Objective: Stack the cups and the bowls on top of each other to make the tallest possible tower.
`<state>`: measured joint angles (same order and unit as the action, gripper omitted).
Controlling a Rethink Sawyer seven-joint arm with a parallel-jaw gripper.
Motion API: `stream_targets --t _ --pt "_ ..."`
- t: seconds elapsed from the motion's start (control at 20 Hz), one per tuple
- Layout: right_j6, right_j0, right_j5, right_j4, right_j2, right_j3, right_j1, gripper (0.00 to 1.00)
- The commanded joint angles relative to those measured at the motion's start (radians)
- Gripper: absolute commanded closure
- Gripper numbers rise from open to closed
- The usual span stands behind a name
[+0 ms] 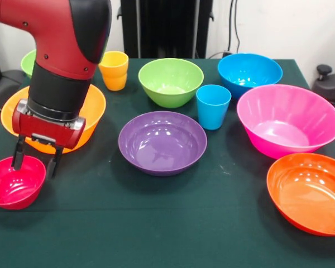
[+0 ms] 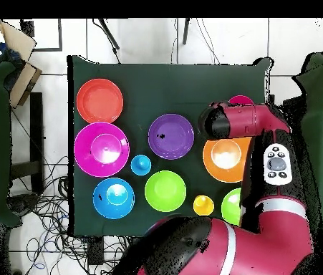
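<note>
Gripper (image 1: 36, 156) of the red arm (image 1: 56, 33) straddles the rim of the small crimson bowl (image 1: 14, 184), fingers spread, one inside and one outside the wall, not clamped. Just behind that crimson bowl sits the large orange bowl (image 1: 86, 120); the purple bowl (image 1: 162, 142) lies beside it, the two stacked yellow-orange cups (image 1: 114, 70) and light blue cup (image 1: 213, 106) farther off, nothing else stacked.

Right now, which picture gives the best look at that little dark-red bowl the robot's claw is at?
The front view: the small crimson bowl shows whole there, with the gripper straddling its right rim. In the overhead view the arm covers nearly all of it; only a sliver of its rim peeks out.
</note>
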<state>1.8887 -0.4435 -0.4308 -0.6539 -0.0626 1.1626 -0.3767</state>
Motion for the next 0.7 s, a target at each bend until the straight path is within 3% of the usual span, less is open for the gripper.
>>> stream_targets --t 0.05,0.55,0.65,0.7 --pt "0.085 0.018 0.092 -0.029 -0.005 0.037 0.100 0.00" --pt "0.077 -0.003 0.144 0.017 -0.009 0.036 0.161 0.00" --pt "0.031 -0.013 0.136 0.012 -0.028 0.037 0.159 0.00" --pt "0.011 -0.016 0.135 0.010 -0.033 0.037 0.158 1.00"
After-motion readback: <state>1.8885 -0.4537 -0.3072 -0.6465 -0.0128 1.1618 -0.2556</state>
